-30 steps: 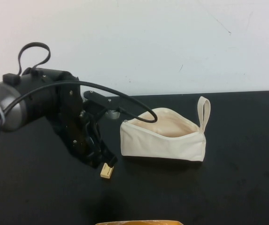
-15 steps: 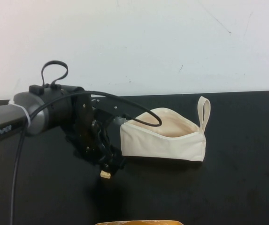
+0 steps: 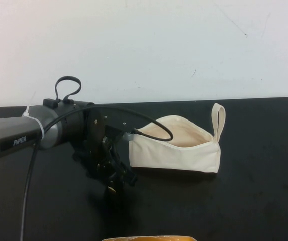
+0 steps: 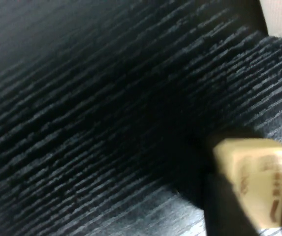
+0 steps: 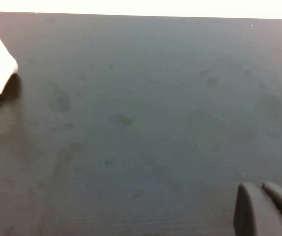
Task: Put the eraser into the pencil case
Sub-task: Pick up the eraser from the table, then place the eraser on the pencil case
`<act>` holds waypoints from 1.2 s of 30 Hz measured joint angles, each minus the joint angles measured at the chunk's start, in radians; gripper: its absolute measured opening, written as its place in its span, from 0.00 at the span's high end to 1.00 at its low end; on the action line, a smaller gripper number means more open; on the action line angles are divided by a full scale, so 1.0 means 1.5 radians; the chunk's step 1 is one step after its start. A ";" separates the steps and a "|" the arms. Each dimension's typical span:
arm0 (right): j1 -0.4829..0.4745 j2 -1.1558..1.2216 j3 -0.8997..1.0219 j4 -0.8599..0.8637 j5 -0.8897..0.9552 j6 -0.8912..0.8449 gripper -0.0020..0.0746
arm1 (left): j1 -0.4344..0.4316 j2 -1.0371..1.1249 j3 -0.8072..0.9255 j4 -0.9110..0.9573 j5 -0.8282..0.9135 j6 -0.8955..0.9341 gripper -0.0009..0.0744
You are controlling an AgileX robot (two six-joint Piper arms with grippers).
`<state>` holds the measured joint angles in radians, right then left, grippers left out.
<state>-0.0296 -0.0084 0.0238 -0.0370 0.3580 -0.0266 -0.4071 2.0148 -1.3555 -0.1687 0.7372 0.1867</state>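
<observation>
— Black tabletop (image 3: 264,191), white wall behind: what sits on it?

— One pencil case (image 3: 176,145), a cream canvas pouch lying with its long axis across the table, left to right in the high view. Its mouth gapes upward, showing pale lining, and its single wrist loop (image 3: 218,119) stands up at the robot's right end.

— And the eraser?

— One eraser (image 4: 251,179), a small tan block with dark print on its face. The left gripper (image 3: 114,185) is clamped on it, dark fingers (image 4: 227,209) pressing its sides in the left wrist view. From above it is only a pale speck at the fingertips, so I cannot tell which way its long axis runs over the table.

— Where is that gripper?

— Low over the table, just beside the pouch's left end, near its bottom front corner. A black cable (image 3: 149,125) from the arm loops across the pouch's open mouth.

— The right gripper?

— Only its fingertips (image 5: 264,209) show, in the right wrist view, side by side and looking closed on nothing, above bare table. One white corner of the pouch shows at that view's edge.

— Anything else?

— A sliver of something orange-yellow (image 3: 149,238) at the near edge; I cannot tell what.
</observation>
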 joint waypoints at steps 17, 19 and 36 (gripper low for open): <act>0.000 0.000 0.000 0.000 0.000 0.000 0.98 | -0.039 -0.192 -0.001 0.023 0.058 -0.002 0.75; 0.000 0.000 0.000 0.000 0.000 0.000 0.98 | -0.064 -0.210 -0.001 0.027 0.016 -0.002 0.75; 0.000 0.000 0.000 0.000 0.000 0.000 0.98 | -0.133 -0.098 -0.040 0.043 -0.310 -0.054 0.54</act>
<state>-0.0296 -0.0084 0.0238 -0.0370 0.3580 -0.0266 -0.6069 1.8673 -1.4161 -0.1037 0.2727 0.1052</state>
